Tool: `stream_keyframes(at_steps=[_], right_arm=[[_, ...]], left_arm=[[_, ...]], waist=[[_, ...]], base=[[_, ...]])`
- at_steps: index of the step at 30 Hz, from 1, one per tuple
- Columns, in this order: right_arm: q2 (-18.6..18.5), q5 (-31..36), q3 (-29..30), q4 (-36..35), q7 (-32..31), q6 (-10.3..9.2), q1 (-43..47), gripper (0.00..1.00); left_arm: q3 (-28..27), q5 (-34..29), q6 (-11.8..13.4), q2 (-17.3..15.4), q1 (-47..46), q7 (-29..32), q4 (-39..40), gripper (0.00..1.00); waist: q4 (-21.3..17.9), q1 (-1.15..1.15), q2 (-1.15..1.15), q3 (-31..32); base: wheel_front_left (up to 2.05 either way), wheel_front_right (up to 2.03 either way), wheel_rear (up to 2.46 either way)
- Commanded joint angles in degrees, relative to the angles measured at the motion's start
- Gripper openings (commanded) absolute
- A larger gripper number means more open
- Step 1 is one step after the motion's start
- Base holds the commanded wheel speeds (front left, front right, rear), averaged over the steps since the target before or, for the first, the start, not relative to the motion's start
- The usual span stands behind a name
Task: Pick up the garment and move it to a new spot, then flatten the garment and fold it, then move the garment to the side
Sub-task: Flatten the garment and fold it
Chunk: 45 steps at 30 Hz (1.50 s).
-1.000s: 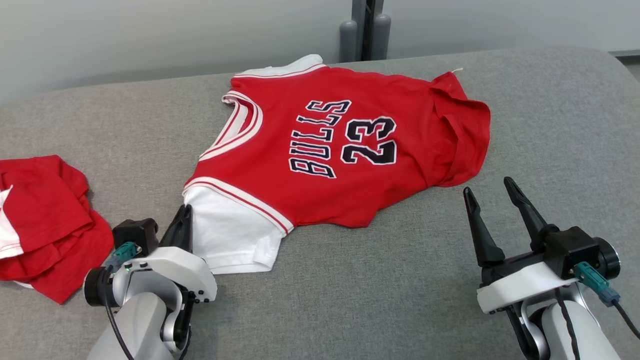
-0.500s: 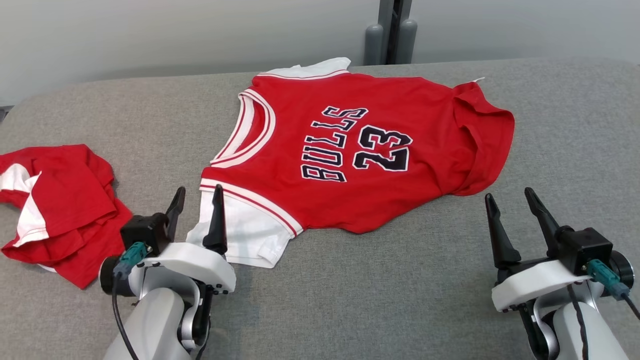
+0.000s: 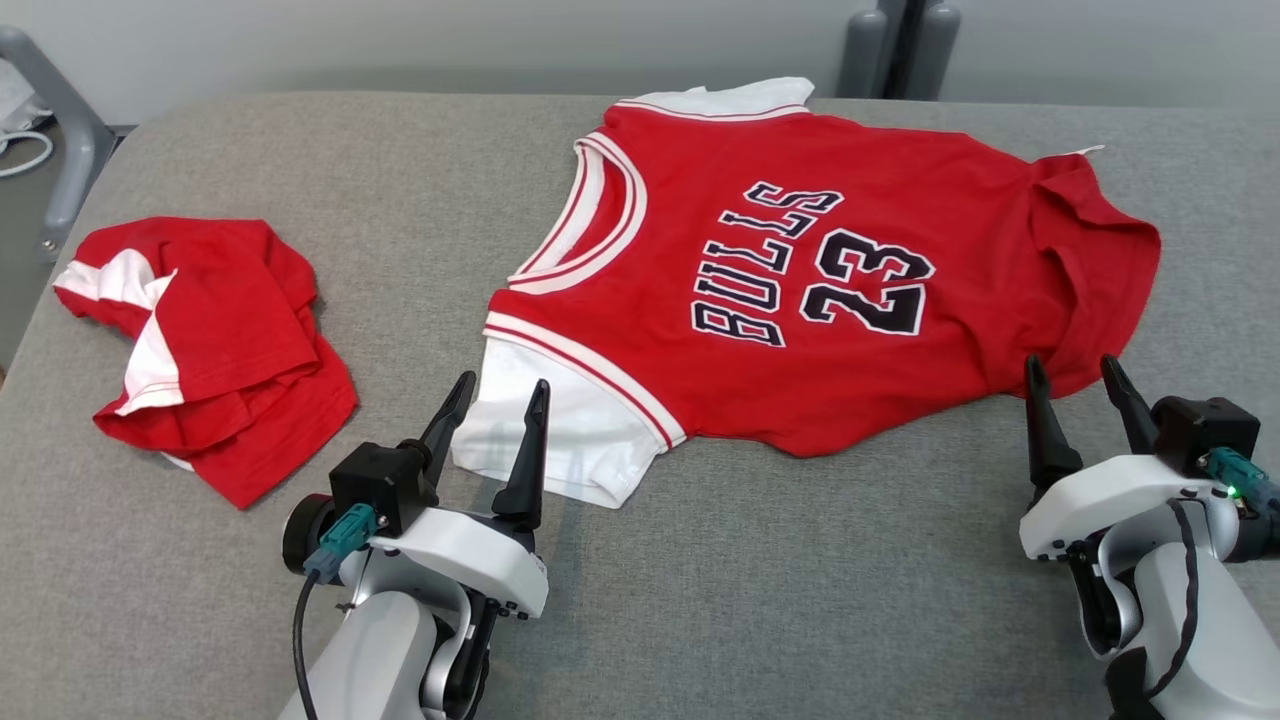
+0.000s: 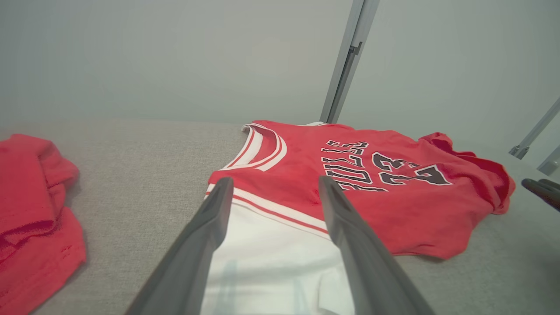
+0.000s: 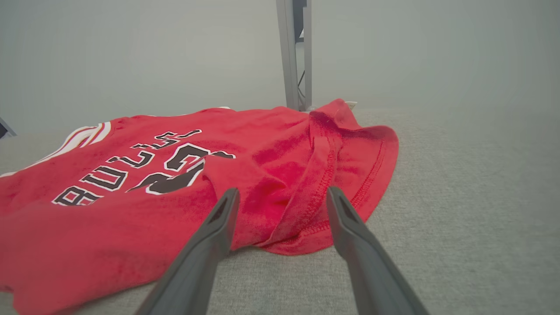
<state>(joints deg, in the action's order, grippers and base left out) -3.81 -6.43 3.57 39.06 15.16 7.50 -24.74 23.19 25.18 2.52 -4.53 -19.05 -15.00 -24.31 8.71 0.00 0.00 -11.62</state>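
left claw: shut → spread wide | white sleeve: let go

Two long, tapering dark fingers sprout from a black block on the left pincer and the right pincer alike, each above a glossy white shell and pale grey forearm. Teal connectors feed black cables; a green light dots the right wrist.

**Where my cameras sit**

My head camera looks forward and down over the grey surface. Both wrist cameras sit low and close, sighting along my fingers. All three share the red jersey; my left wrist view also catches my right gripper.
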Motion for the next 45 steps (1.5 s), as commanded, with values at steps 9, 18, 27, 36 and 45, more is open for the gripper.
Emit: stream_keyframes(at_steps=[9,18,27,36,45], right_arm=[[-1.8,-1.1,3.9,8.7,0.0,-0.02,-4.9,0.53],[-1.1,-0.9,3.9,6.8,0.0,-0.02,-6.0,0.00],[-4.7,2.5,-3.3,-2.4,-0.2,-0.02,-4.5,0.00],[-15.4,-0.1,-11.5,-14.7,-12.9,-0.03,-1.7,0.00],[-22.6,-9.3,-14.4,-24.9,-22.8,-0.02,-0.1,0.00]], left_arm=[[-1.5,-0.7,-0.6,0.8,0.5,-0.2,0.2,1.00],[-3.1,-1.4,-0.9,1.2,0.7,-0.3,-0.4,1.00],[-4.5,-1.5,-1.4,1.4,1.9,-0.3,-0.7,1.00],[-2.7,0.5,-0.9,1.5,2.9,-0.2,-0.6,1.00],[-0.2,2.0,-0.1,1.5,1.4,-0.2,0.5,1.00]], waist=[[3.8,0.00,0.00,-2.5],[1.8,0.00,0.00,-1.4],[-1.7,0.00,0.00,1.8],[-3.6,0.00,0.00,4.3],[-1.8,0.00,0.00,1.7]], base=[[0.00,0.00,0.00],[0.00,0.00,0.00],[0.00,0.00,0.00],[0.00,0.00,0.00],[0.00,0.00,0.00]])
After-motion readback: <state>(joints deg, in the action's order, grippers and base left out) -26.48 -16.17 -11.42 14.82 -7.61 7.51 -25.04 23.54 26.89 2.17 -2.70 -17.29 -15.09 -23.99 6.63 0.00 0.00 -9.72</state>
